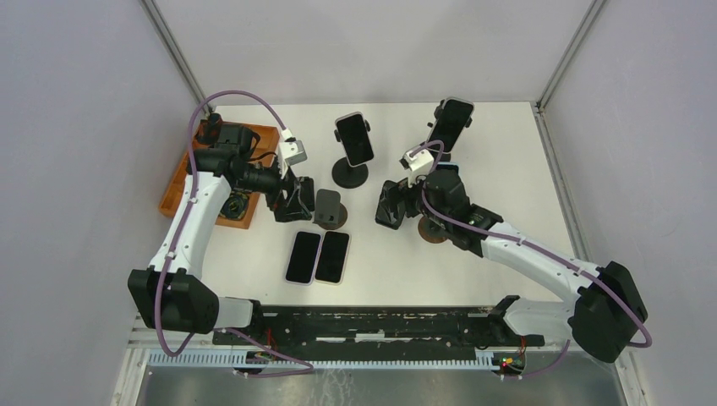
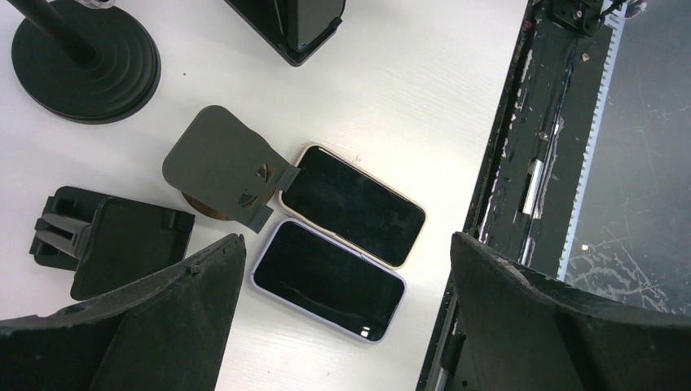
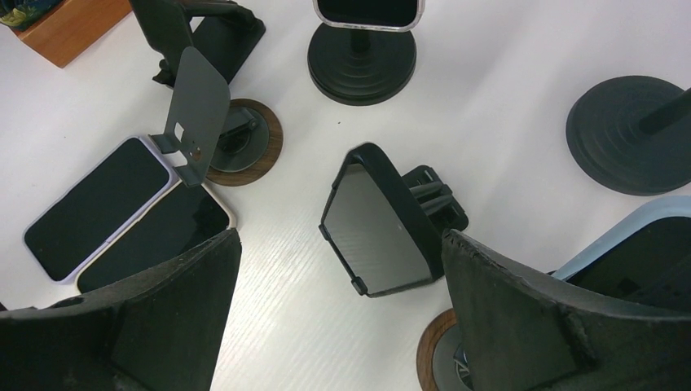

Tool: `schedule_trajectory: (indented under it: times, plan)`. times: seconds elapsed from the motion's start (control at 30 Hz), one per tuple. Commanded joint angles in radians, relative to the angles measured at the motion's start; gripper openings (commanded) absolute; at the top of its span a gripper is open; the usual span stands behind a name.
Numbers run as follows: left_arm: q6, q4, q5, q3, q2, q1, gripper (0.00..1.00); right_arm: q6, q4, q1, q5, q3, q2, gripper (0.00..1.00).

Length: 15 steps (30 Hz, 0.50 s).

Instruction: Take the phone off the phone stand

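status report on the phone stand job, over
Left gripper open, empty; right gripper open, empty. Centre phone and far-right phone on their stands; two phones flat on table. Empty black holder lies below right gripper.

a phone (image 1: 354, 139) sits on the centre stand (image 1: 350, 174) behind two flat phones (image 1: 331, 256).

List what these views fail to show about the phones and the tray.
Right wrist: phone on the central stand, cropped by the top edge.
Right wrist: blue-cased phone, mostly behind a finger and the frame edge.
Top external: tray contents, covered by the left arm.
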State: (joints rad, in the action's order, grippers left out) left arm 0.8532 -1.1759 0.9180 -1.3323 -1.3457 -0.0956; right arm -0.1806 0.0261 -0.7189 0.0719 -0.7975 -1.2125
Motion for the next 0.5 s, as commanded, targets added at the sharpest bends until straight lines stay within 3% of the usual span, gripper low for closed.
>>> schedule_trajectory:
  times: [0.0, 0.23, 0.47]
  plan:
    - [0.036, -0.006, 0.031, -0.043, 0.002, 0.005, 1.0, 0.012, -0.014, 0.003, -0.008, -0.053, 0.033, 0.98]
    - [0.038, -0.005, 0.03, -0.039, -0.001, 0.005, 1.0, 0.022, -0.024, 0.004, -0.041, -0.083, 0.031, 0.98]
    - [0.038, -0.004, 0.025, -0.037, 0.002, 0.005, 1.0, -0.07, 0.006, 0.002, -0.067, 0.065, 0.133, 0.98]
